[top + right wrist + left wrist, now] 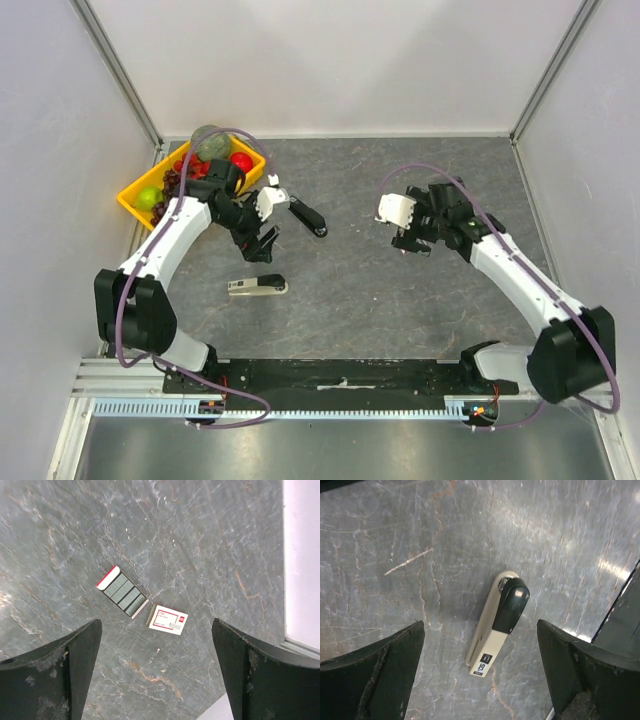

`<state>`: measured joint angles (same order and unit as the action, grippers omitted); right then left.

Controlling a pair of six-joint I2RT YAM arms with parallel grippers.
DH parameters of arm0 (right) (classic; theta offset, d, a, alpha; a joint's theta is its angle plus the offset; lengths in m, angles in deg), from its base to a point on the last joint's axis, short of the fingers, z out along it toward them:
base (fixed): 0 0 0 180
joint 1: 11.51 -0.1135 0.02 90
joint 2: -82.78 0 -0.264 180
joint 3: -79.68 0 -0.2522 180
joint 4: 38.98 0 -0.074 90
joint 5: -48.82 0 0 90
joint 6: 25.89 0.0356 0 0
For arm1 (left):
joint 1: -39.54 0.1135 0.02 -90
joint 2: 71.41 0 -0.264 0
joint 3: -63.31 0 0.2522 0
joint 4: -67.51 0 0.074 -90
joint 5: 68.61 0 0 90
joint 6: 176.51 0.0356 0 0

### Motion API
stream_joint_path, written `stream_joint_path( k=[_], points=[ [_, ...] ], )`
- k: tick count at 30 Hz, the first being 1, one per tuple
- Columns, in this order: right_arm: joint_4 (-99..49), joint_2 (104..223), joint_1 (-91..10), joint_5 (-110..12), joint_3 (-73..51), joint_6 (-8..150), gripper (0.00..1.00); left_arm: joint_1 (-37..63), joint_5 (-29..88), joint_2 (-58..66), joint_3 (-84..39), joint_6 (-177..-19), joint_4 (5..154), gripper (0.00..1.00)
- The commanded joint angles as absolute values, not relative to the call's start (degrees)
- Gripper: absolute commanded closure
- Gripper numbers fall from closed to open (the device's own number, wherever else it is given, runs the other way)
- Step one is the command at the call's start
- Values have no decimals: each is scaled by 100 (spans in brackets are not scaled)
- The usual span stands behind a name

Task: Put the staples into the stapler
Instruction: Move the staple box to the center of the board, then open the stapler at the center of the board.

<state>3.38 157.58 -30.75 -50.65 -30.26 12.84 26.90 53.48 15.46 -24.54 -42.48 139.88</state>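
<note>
Stapler [497,625] lying flat below my left gripper [480,630], whose jaws stand wide apart and empty; staples [124,593] in their grey tray [108,577], just beside the white-and-red box [167,620], below my right gripper [156,625], jaws likewise spread wide on nothing.

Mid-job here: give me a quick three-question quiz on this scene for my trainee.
1. True or false: the left tool is gripping the stapler.
2. Where do the staples lie? A) on the table, beside the white-and-red box; B) inside the stapler; C) in the yellow bin.
3. Fill in: the jaws of the right tool stand ____.
Key: 1 false; 2 A; 3 open.
</note>
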Motion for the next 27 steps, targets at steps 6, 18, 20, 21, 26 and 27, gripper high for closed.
stream_joint_path(
  k=[6, 18, 20, 21, 26, 27],
  points=[
    [352, 14642, -3093, -5743, -3382, 2420, 2, 2364, 4846, 901, -1120, -2824, 13542, 1],
    [291, 14387, -3084, -5840, -3654, 2570, 2, 1432, 3844, 1129, -354, -3228, 12416, 7],
    [282, 14342, -3093, -5858, -3681, 2561, 2, 1414, 3800, 1217, -336, -3255, 12320, 12],
    [264, 14333, -3093, -5858, -3699, 2570, 2, 1405, 3782, 1243, -336, -3281, 12250, 13],
    [229, 14342, -3084, -5902, -3743, 2561, 2, 1318, 3817, 1445, -354, -3351, 12187, 50],
    [229, 14351, -3084, -5911, -3751, 2570, 2, 1300, 3826, 1445, -354, -3360, 12196, 61]
  ],
)
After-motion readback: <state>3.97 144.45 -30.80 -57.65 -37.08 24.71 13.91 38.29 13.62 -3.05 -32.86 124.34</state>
